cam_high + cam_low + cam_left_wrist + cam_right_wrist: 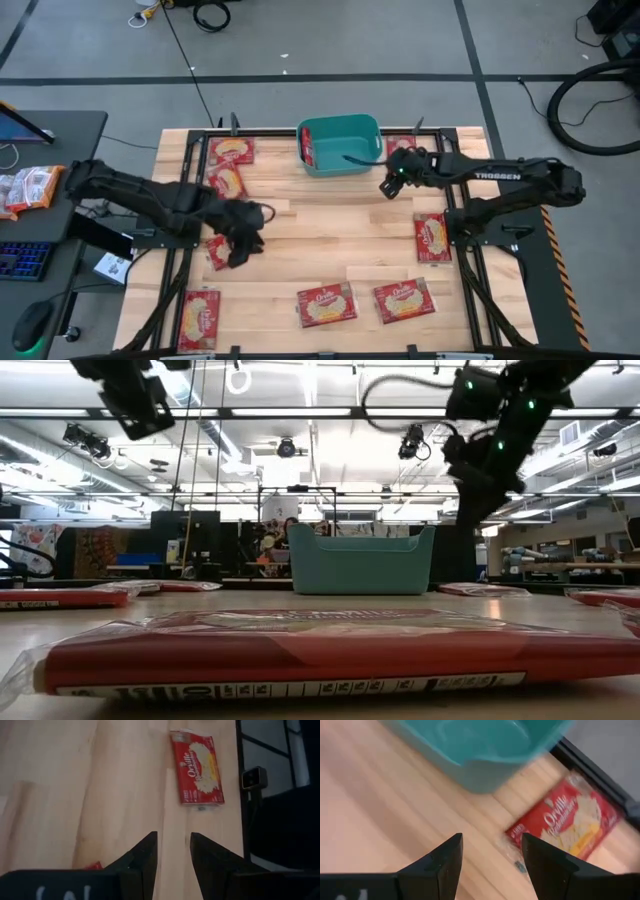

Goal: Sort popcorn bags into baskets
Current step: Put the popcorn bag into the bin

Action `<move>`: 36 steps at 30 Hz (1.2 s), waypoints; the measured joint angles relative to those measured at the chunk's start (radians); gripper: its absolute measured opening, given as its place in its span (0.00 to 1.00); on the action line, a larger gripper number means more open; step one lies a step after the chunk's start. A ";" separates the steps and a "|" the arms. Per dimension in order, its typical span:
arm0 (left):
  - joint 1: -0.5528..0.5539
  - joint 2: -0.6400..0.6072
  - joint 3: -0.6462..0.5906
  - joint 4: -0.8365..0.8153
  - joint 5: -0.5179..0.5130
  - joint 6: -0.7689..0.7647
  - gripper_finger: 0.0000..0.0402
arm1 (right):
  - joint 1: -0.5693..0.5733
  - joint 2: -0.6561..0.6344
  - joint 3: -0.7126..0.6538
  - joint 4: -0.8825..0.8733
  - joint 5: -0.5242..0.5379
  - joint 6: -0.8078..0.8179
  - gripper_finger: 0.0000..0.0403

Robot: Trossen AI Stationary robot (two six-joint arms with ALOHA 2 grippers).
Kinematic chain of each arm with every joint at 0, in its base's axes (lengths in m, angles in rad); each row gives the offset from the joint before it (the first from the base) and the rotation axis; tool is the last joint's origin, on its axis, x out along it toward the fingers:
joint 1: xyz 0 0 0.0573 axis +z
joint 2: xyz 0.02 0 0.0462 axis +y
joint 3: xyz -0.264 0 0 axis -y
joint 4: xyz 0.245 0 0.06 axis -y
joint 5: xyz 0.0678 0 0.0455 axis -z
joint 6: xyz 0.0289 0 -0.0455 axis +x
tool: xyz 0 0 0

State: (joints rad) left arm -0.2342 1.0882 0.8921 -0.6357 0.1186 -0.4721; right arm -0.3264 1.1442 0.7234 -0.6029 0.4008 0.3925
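Observation:
Several red popcorn bags lie flat on the wooden table: two at the far left (pixel 232 151) (pixel 228 181), three along the near edge (pixel 200 318) (pixel 327 305) (pixel 403 300), one on the right (pixel 432 237). The teal basket (pixel 340 145) stands at the far middle with a red packet (pixel 307 148) inside. My left gripper (pixel 240 245) is open and hovers over a bag (pixel 215 252) left of centre. My right gripper (pixel 388 187) is open, above the table just right of the basket, with a bag (pixel 565 820) beyond its fingers.
Orange-and-white packets (pixel 28 188) lie on the dark side desk left of the table, beside a keyboard and a mouse. Bare wood shows in the table's middle (pixel 340 230). In the low view a bag (pixel 290 650) fills the foreground in front of the basket (pixel 360 560).

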 joint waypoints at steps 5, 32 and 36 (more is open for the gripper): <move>-0.107 0.000 0.000 0.051 -0.175 -0.102 0.30 | -0.006 0.000 -0.103 0.126 0.073 0.149 0.51; -0.491 0.010 0.001 0.102 -0.430 -0.522 0.30 | -0.120 0.371 -0.283 0.678 0.147 0.097 0.43; -0.518 0.010 0.001 0.052 -0.453 -0.568 0.30 | -0.059 0.339 -0.281 0.572 0.067 0.180 0.41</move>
State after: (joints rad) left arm -0.7523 1.0985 0.8928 -0.5835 -0.3346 -1.0397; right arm -0.3851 1.4836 0.4423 -0.0304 0.4674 0.5724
